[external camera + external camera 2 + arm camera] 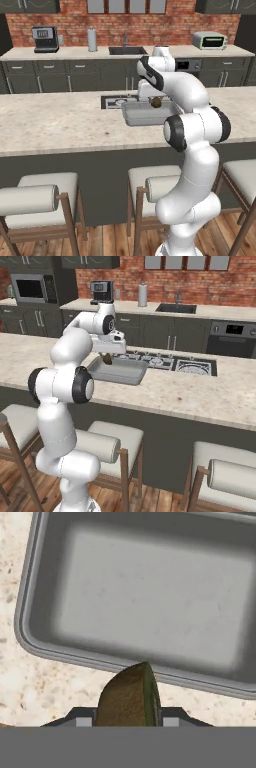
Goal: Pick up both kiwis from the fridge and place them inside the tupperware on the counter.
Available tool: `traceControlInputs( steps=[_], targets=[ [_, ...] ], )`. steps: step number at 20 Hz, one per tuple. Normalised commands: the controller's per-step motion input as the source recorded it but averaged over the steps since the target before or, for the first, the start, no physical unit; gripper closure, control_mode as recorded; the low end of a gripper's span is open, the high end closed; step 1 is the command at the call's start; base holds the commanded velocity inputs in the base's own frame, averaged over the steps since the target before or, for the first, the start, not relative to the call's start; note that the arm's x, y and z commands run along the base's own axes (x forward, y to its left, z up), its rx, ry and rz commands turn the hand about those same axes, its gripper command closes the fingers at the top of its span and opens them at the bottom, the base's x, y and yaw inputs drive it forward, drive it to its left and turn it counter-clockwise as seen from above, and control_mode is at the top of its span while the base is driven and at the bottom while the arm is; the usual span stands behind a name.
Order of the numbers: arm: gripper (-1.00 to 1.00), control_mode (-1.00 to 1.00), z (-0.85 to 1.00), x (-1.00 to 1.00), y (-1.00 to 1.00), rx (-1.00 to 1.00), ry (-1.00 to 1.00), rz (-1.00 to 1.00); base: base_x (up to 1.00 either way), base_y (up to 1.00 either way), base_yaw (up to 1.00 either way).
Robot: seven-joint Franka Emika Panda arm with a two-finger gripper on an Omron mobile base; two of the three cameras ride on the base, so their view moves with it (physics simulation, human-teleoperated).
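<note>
Over tupperware (145,597) on counter (55,122) — gripper (128,719) clamped on kiwi (129,697), fruit just above tray's near rim. Kiwi likely light, firm yet bruisable, fuzzy skin giving fair friction — best held across its middle, gently. Tray looks bare inside, though far corner out of frame.

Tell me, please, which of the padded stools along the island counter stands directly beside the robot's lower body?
The middle stool in the left base view: its pale seat sits right against the white arm, while the others stand off to either side.
</note>
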Motion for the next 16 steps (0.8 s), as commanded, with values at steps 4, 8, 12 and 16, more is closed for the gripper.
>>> traceControlInputs(
  steps=[4, 8, 12, 16],
  targets=[
    [1.00, -1.00, -0.26, 0.63, -0.05, 0.00, 0.01, 0.00, 0.00, 0.00, 0.00],
    [1.00, -1.00, -0.30, 0.55, -0.03, 0.00, 0.03, 0.00, 0.00, 0.00, 0.00],
    [1.00, -1.00, -0.37, 0.40, 0.00, 0.00, 0.01, 0.00, 0.00, 0.00, 0.00],
    [1.00, -1.00, -0.29, 0.18, 0.00, 0.00, 0.00, 0.00, 0.00, 0.00, 0.00]
  ],
)
